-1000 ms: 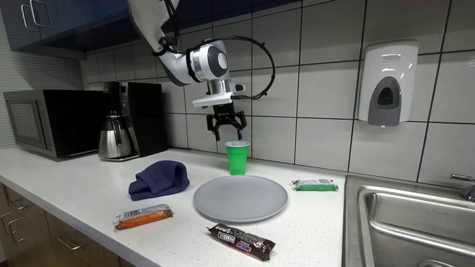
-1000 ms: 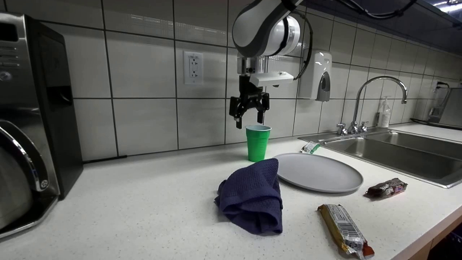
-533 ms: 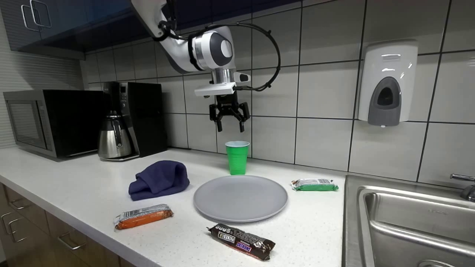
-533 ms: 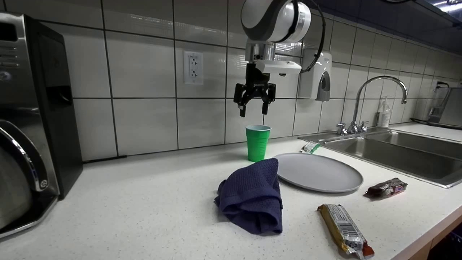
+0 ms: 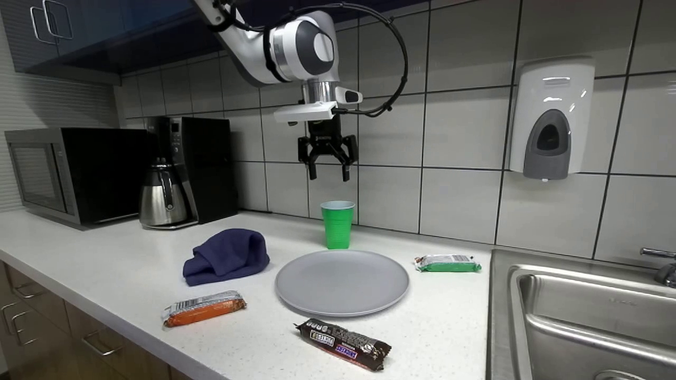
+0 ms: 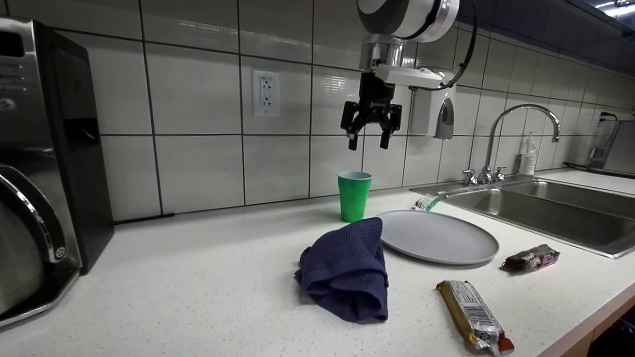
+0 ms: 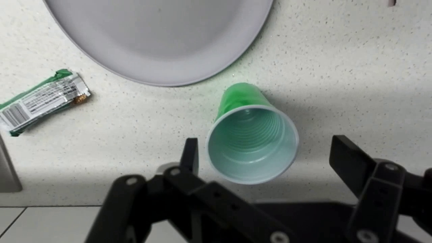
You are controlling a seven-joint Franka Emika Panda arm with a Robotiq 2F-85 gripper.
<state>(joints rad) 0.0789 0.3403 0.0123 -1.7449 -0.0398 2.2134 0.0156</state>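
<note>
Green cup (image 5: 338,227), plastic-looking, ribbed sides, pale rim, light bluish-white inside. Upright, mouth up. Stands on the white speckled surface (image 6: 198,277), close to the tiled wall (image 5: 391,195), just beside the gray plate (image 5: 342,287) on its wall side, narrow gap between them in the wrist view. Ribbed inner wall shows from above. Tapers, wider at rim than base.

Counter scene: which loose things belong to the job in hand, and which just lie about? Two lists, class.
Likely in the job:
green cup, upright below the open gripper

Likely just lying about:
gray plate
navy cloth
orange-wrapped bar
green-wrapped bar
dark-wrapped bar
</note>
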